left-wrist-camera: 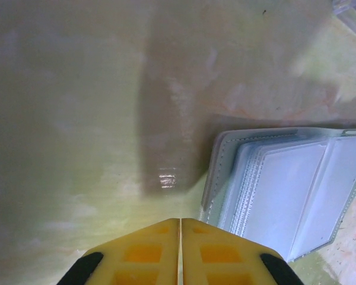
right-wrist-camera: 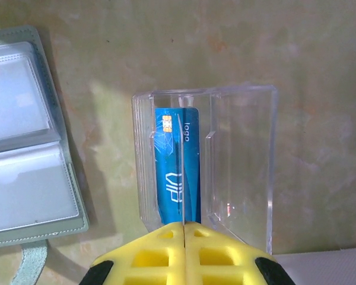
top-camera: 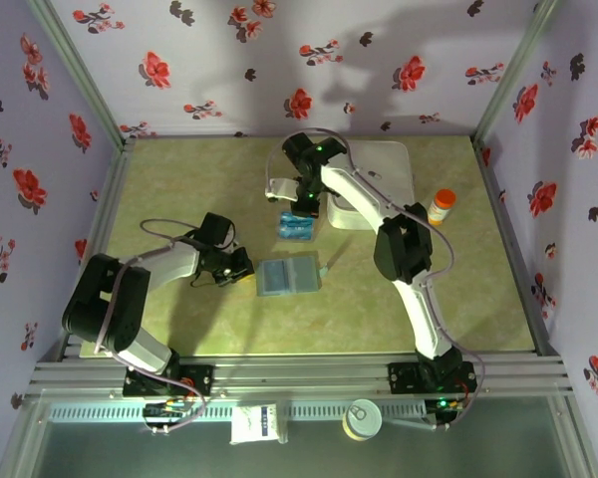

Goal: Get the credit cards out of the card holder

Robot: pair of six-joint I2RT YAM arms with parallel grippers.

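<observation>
1. my right claw is pressed together, holding a card, over the clear box just beyond the card holder.
2. my left claw is pressed together too, just beside the card holder.
3. i should open my right claw, i think, so the card drops into the box.
4. a blue credit card lies in the box, long side pointing away from my right claw, chip end farthest.

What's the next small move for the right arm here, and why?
Probably open the right pincer, to let its card drop into the clear box. Its fingers are shut on a card, a blue card already sits in the box, and the card holder lies open beside it, so the arm could then go there for another. Whether any cards are left in its pockets I cannot tell.
</observation>
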